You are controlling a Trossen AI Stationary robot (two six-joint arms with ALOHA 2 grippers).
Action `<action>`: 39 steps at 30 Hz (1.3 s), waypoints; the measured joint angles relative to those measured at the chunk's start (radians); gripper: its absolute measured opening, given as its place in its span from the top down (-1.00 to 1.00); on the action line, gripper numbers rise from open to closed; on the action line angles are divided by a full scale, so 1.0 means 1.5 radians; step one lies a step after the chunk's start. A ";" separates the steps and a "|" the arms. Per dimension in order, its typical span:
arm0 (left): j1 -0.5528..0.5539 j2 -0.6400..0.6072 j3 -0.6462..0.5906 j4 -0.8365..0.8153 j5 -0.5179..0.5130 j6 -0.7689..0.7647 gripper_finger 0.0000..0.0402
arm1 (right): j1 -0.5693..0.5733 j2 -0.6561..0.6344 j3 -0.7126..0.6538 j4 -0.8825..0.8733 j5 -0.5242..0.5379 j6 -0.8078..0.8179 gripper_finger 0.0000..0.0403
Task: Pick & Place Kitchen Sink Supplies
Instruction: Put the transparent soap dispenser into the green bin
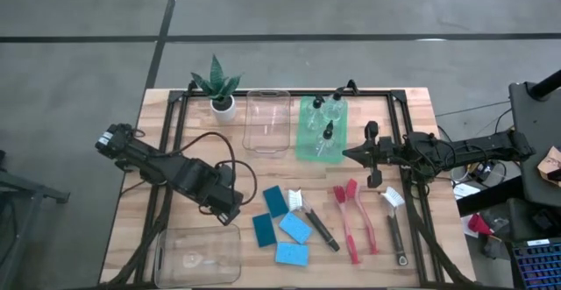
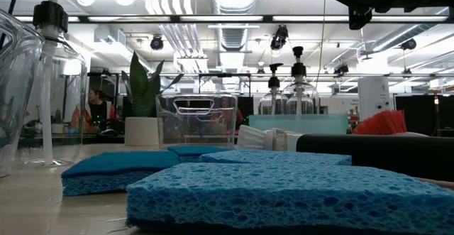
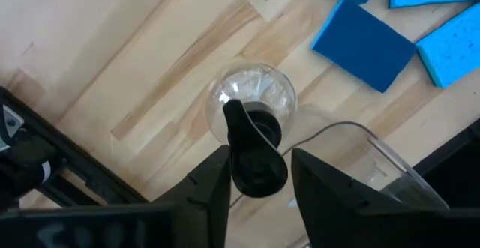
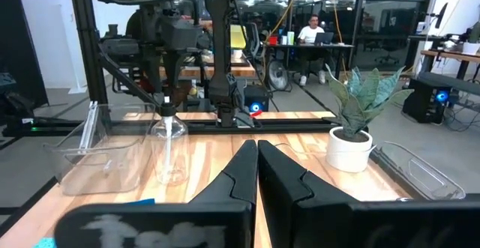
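Note:
A small clear bottle with a black pump top stands upright on the wood table, just beyond the near-left clear bin. My left gripper points straight down over it and is shut on its top; in the right wrist view it shows as the left gripper above the bottle. My right gripper hangs level at the right side, shut and holding nothing. Several blue sponges lie flat, and red brushes and black brushes lie beside them. My left gripper pinches the bottle's black pump top between its two fingers. It comes from above, pointing down. The bottle stands upright with its base on the table.
A green bin at the far middle holds three more bottles. A second clear bin and a potted plant stand to its left. A black-handled brush lies at the right.

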 joint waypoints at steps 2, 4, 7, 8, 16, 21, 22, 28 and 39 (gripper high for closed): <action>0.000 0.000 -0.004 0.001 -0.003 0.001 0.42 | 0.000 0.000 0.000 0.000 0.000 0.000 0.96; 0.000 0.000 -0.010 0.003 -0.003 0.004 0.48 | 0.000 0.000 0.000 0.000 0.000 0.000 0.96; -0.001 -0.003 -0.020 0.009 -0.004 0.011 0.54 | 0.000 0.000 0.000 0.000 0.000 0.000 0.96; -0.001 -0.003 -0.022 0.009 -0.004 0.015 0.54 | 0.000 0.000 0.000 0.000 0.000 0.000 0.96; -0.001 -0.002 -0.028 0.014 -0.013 0.041 0.52 | 0.000 0.000 0.000 0.000 0.000 0.000 0.96; -0.001 -0.010 -0.026 0.013 -0.031 0.051 0.57 | 0.000 0.000 0.000 0.000 0.000 0.000 0.96; 0.000 -0.012 -0.026 0.013 -0.032 0.051 0.57 | 0.000 0.000 0.000 0.000 0.000 0.000 0.96; 0.000 -0.012 -0.014 0.013 -0.044 0.061 0.53 | 0.000 0.000 0.000 0.000 0.000 0.000 0.96; 0.010 -0.012 0.043 0.013 -0.090 0.098 0.54 | 0.000 0.000 0.000 0.000 0.000 0.000 0.96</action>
